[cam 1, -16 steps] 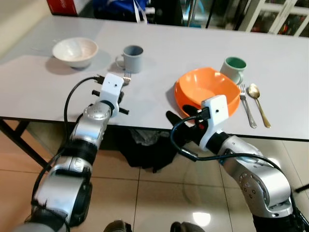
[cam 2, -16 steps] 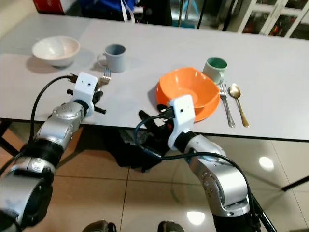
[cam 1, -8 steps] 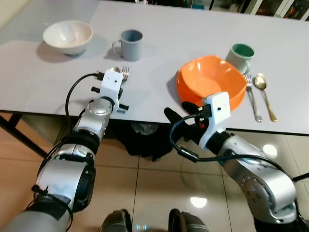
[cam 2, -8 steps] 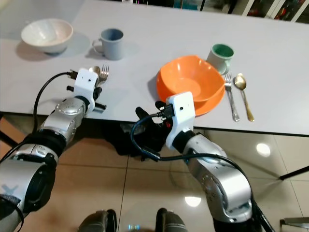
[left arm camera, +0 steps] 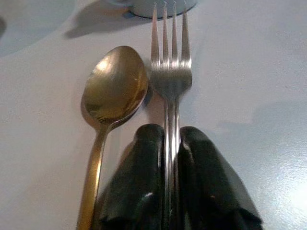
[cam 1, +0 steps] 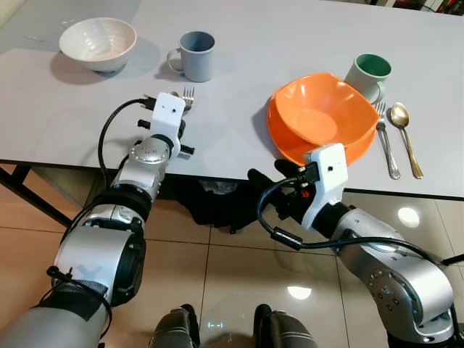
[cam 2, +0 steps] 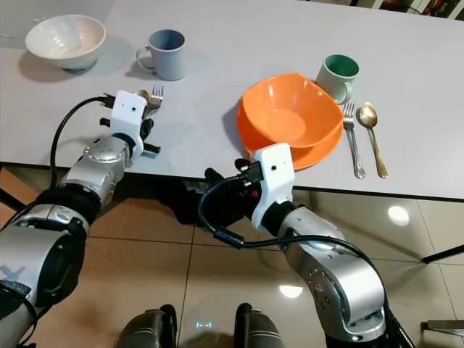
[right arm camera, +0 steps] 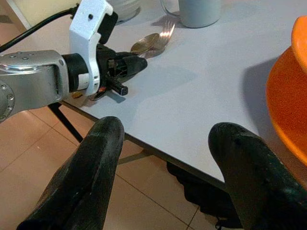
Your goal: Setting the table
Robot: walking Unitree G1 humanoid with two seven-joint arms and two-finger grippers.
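A silver fork lies on the grey table just in front of a grey mug. My left gripper is shut on the fork's handle near the table's front edge. A gold spoon lies right beside the fork, its handle running outside one finger. My right gripper hangs open with nothing in it, just above table height at the front edge in front of the orange bowl. The white bowl stands at the far left.
A green mug stands behind the orange bowl, with a second fork and gold spoon laid to its right. A dark bag lies on the tiled floor under the table.
The camera has moved, so the table sits differently in the picture. The left gripper stays on the fork and the right gripper stays open at the edge.
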